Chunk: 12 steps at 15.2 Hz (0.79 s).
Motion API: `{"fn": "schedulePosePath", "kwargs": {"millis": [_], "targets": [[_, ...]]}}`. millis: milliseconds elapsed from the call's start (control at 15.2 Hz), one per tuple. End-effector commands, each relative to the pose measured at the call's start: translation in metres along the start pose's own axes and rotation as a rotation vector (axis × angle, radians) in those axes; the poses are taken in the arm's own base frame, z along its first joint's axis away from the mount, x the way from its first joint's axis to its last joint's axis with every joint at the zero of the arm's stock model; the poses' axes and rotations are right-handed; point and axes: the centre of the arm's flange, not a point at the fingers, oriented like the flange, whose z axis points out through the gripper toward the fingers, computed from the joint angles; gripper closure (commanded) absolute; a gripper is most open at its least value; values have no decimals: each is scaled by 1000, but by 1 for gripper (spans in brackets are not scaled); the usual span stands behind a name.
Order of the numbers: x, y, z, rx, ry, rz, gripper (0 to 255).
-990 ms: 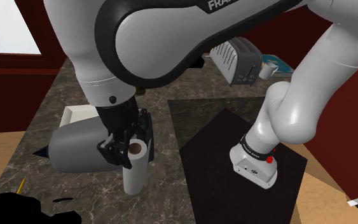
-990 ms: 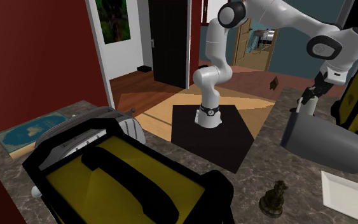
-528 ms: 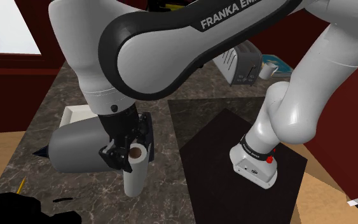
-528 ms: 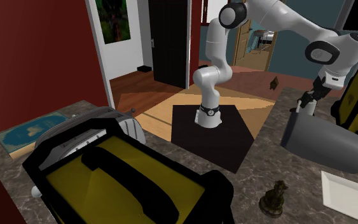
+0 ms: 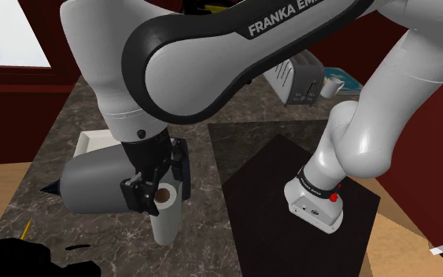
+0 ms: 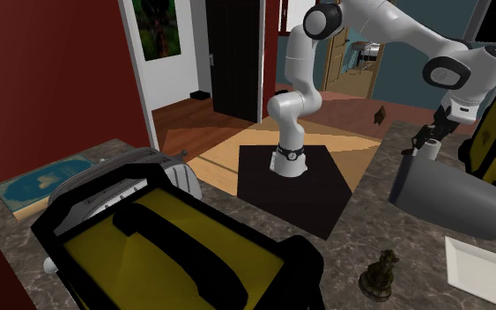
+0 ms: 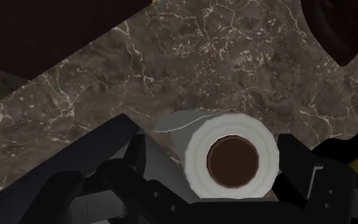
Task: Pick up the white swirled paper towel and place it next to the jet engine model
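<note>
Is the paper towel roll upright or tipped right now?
Upright: the paper towel roll stands vertical in the shoulder view, its brown core facing up.

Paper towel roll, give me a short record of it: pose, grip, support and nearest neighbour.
item: paper towel roll, white with a brown core
pose: upright
grip: gripper open around its upper part, one finger on each side
support: marble counter; whether the base touches it is unclear
neighbour: grey jet engine model, close beside it on the shoulder view's left
</note>
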Motion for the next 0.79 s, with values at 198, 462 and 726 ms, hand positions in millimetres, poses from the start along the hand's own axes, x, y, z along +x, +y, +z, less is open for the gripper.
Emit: {"fn": "schedulePosePath", "kwargs": {"millis": [198,462,726], "targets": [[0,0,-40,0,0,0,0],[0,0,-50,0,0,0,0],[0,0,-50,0,0,0,0]]}}
